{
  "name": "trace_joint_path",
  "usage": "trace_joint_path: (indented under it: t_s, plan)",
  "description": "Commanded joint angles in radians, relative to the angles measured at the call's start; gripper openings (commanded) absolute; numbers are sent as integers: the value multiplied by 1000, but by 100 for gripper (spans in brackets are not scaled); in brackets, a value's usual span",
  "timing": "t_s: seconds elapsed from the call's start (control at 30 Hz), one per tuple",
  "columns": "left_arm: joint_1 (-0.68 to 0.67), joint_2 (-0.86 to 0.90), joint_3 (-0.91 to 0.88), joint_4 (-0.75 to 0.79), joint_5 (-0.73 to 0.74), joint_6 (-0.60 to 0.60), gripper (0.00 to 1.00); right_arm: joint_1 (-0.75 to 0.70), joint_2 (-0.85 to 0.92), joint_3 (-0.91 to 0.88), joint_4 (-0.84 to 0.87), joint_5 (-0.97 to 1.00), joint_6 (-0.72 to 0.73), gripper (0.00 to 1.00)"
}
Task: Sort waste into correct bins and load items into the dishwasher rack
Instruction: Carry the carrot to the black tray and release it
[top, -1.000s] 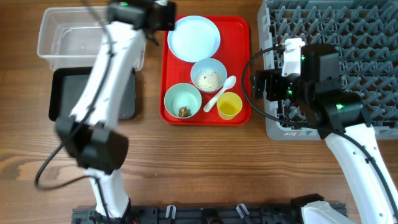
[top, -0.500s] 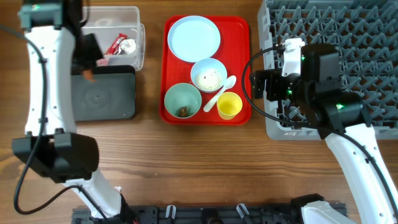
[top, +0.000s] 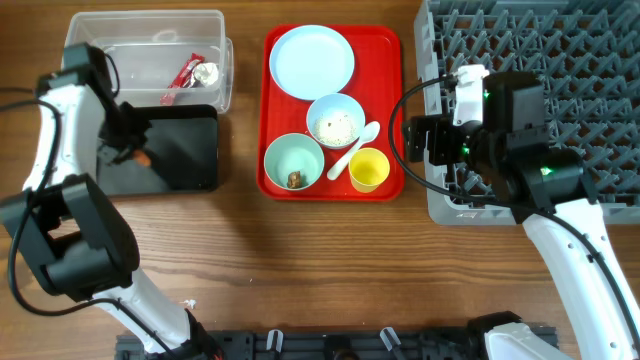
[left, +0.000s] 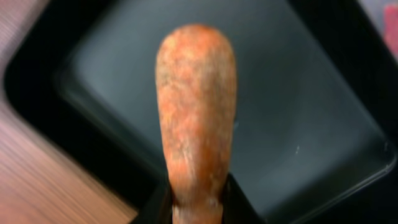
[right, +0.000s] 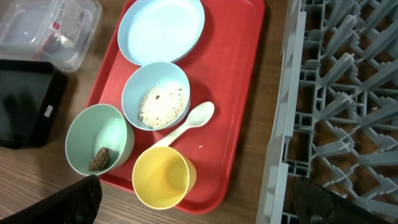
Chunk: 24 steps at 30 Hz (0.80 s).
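Left tool (top: 130, 150): I am gripping the carrot (left: 196, 106) by its lower end, with the jaws clamped on it.
Carrot: it is hanging over the black tray (left: 298, 124), close to the tray's middle in the overhead view. I cannot tell how high.
Step in hand: I am reading this as the drop of the carrot into the tray.
Doing it well: I am planning to keep it near the tray's middle, make sure it is low, then part the jaws fully. A rounded piece is likely to roll if released high or near the rim.
Right tool (top: 418, 138): its jaws are standing wide apart on nothing, hovering between the red tray (top: 385, 90) and the rack (top: 560, 60).
Tub (top: 100, 45): the wrapper (top: 184, 73) and foil ball (top: 207, 73) are lying inside.
Waiting: the rice bowl (top: 335, 123) and lump bowl (top: 294, 162) are sitting unemptied on the red tray.
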Motion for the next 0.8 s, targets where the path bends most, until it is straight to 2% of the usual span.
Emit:
trace_joint_path:
  t_s: [0.0,0.1,0.23,0.4,0.57,0.67,0.77]
  plan:
    - [-2,3,-130,154,45,-98,28,4,10,16,-7,18,2,100]
    - [-2,3,-169,203,45,-98,31,4,10,16,-12,18,3,100]
    - [-2,2,-170,202,46,-98,43,4,10,16,-13,18,3,100]
    - [-2,-13,-168,195,54,-97,53,4,10,16,-12,18,3,100]
    - [-2,-89,-125,166,61,-85,59,4,10,16,-13,18,3,100]
    - [-3,-177,-90,142,80,-31,63,4,10,16,-13,18,3,100]
    - [-10,-290,-84,142,177,62,64,4,10,16,-13,18,3,100]
